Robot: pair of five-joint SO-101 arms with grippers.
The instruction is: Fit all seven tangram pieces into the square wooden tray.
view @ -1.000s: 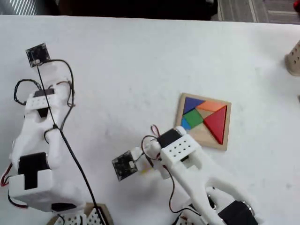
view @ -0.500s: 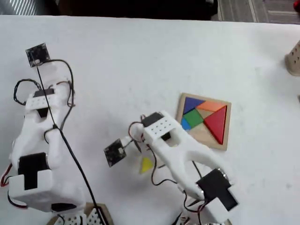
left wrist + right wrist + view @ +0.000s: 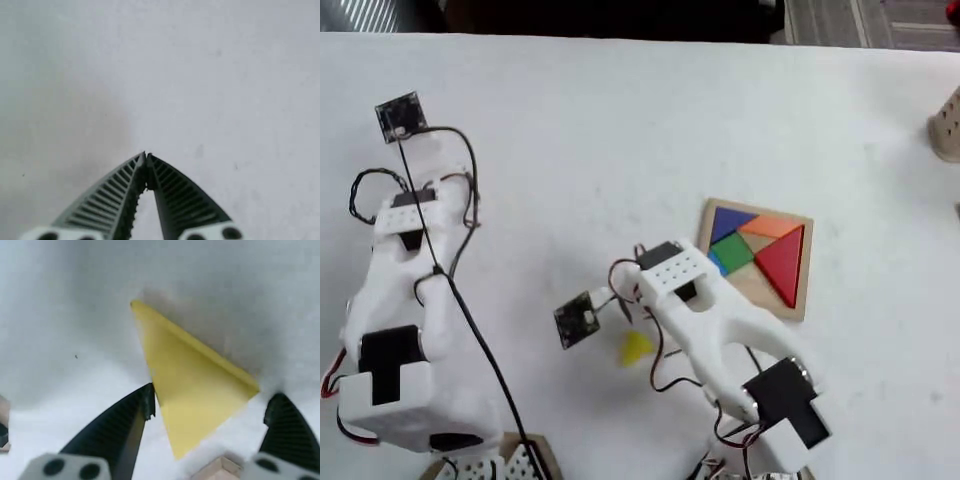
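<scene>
The square wooden tray point(image 3: 752, 287) lies right of the table's middle, holding blue, orange, green and red pieces point(image 3: 782, 262), with a strip of bare wood along its near side. A yellow triangle point(image 3: 635, 346) lies flat on the white table to the tray's left, beside the right arm point(image 3: 692, 295). In the right wrist view the yellow triangle point(image 3: 190, 385) sits between the spread fingers of my right gripper point(image 3: 212, 407), which is open and just above it. My left gripper point(image 3: 146, 159) is shut over bare table; the left arm point(image 3: 400, 300) stands at the far left.
A tan perforated block point(image 3: 948, 125) stands at the right edge. A small black board point(image 3: 400, 117) on a cable lies at the back left. Wide bare table stretches across the back and middle.
The right arm has swung left and turned, uncovering the yellow triangle, then eased slightly back toward the tray. The left arm has not moved.
</scene>
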